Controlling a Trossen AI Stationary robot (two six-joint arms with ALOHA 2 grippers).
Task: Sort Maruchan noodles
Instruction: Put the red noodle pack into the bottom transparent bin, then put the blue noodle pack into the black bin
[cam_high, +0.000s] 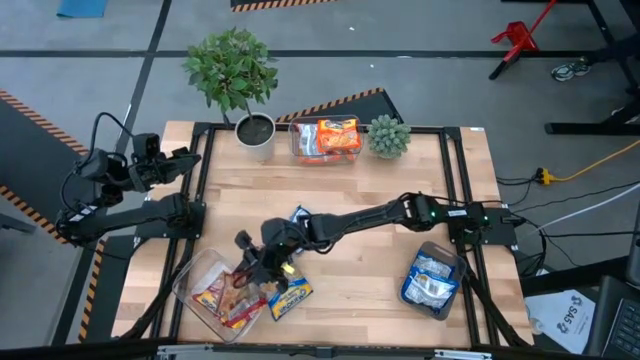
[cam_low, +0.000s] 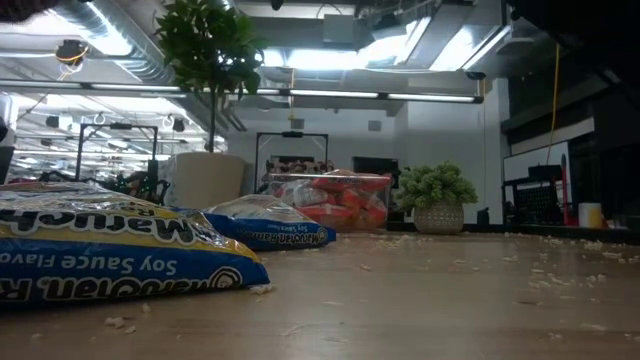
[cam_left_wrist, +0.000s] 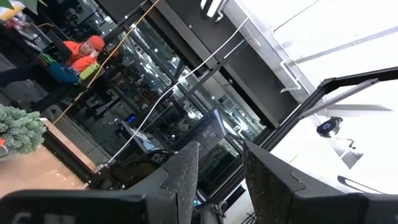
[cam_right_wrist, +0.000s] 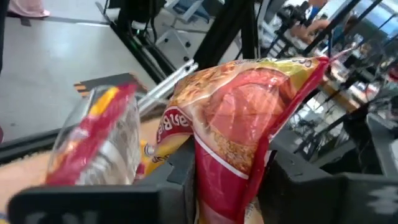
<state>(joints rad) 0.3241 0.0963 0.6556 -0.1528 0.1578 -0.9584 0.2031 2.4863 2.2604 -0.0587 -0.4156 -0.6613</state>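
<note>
At the far left, the left hand (cam_high: 185, 158) waits off the table's (cam_high: 350, 230) edge, lifted and pointed out at the room, its fingers a little apart and holding nothing. Next along, at the near left corner, sits a clear tub (cam_high: 190, 283) with red packets inside, and right at its rim hangs the right hand (cam_high: 248, 272), closed on a red noodle packet (cam_right_wrist: 236, 118) that stands up between its fingers in the wrist view. Just beside it a blue-and-yellow packet (cam_high: 290, 295) lies loose on the wood, with another blue one (cam_high: 300, 216) under the reaching arm. At the back a tub (cam_high: 325, 140) holds orange packets, and at the right a tub (cam_high: 432, 278) holds blue ones. The step appears to be dropping the red packet in with its kind; the next move likely calls for centring over the tub before letting go, since the packet hangs close to the rim.
</note>
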